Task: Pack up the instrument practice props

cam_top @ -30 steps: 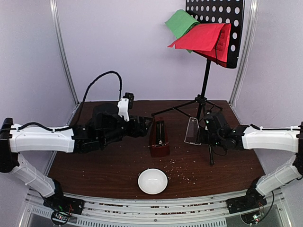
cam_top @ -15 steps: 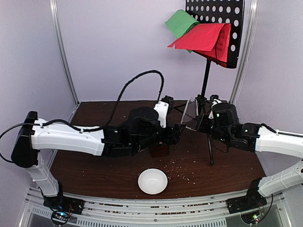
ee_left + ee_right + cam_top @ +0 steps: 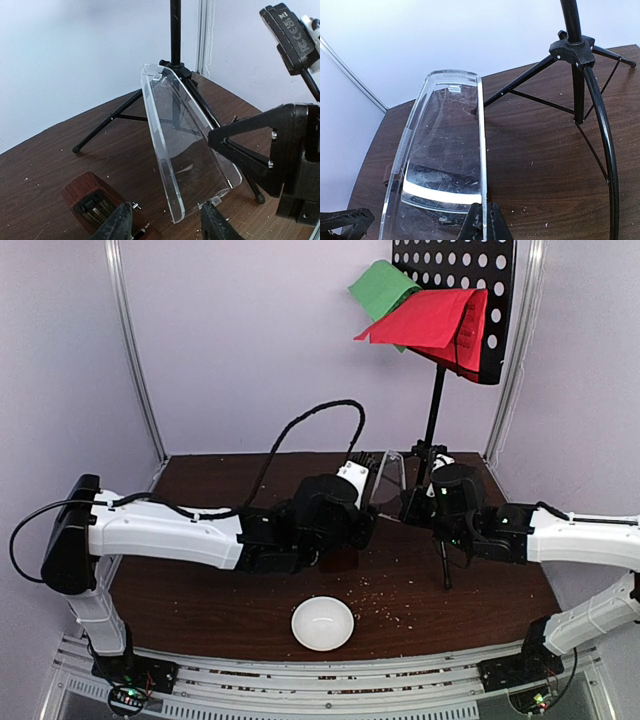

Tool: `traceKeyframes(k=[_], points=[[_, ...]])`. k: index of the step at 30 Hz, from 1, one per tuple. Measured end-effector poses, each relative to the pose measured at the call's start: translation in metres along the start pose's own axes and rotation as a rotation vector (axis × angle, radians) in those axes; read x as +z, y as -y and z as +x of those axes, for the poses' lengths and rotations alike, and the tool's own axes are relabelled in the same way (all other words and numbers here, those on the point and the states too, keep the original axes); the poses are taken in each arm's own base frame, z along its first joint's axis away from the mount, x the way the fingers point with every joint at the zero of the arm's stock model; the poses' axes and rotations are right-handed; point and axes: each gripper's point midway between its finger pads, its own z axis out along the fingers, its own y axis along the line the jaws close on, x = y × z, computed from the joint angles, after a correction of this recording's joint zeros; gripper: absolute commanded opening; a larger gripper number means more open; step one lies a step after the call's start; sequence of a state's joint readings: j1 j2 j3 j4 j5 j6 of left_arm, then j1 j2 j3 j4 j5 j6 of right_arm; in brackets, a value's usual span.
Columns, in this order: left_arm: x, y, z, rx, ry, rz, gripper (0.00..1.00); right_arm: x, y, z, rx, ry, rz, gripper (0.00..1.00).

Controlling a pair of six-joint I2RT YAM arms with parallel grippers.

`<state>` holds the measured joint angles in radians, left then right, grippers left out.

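Light, stiff, slick and easily cracked, the clear cover (image 3: 185, 150) hangs tilted just beside the metronome (image 3: 92, 205). The right gripper (image 3: 482, 222) pinches its rim, surely the best hold; the left gripper (image 3: 166, 220) is spread around its lower end.

cover (image 3: 185, 155) beside metronome (image 3: 92, 202), stand (image 3: 175, 35) behind
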<state>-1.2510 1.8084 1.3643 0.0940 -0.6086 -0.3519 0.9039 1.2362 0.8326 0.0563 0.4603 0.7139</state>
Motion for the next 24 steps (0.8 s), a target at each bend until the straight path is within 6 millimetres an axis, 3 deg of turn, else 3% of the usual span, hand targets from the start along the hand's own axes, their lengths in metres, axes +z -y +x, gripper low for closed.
traceKeyframes(k=[6, 13, 24], points=[[0.006, -0.001, -0.004, 0.015, 0.012, -0.034, 0.38, 0.000, -0.001, -0.001, 0.001, 0.004, -0.003, 0.00], [0.012, -0.005, 0.007, 0.047, -0.008, -0.075, 0.31, 0.000, -0.002, 0.000, -0.003, 0.003, -0.004, 0.00], [0.013, -0.005, 0.004, 0.056, -0.004, -0.085, 0.08, 0.002, -0.006, 0.001, 0.000, 0.009, -0.011, 0.00]])
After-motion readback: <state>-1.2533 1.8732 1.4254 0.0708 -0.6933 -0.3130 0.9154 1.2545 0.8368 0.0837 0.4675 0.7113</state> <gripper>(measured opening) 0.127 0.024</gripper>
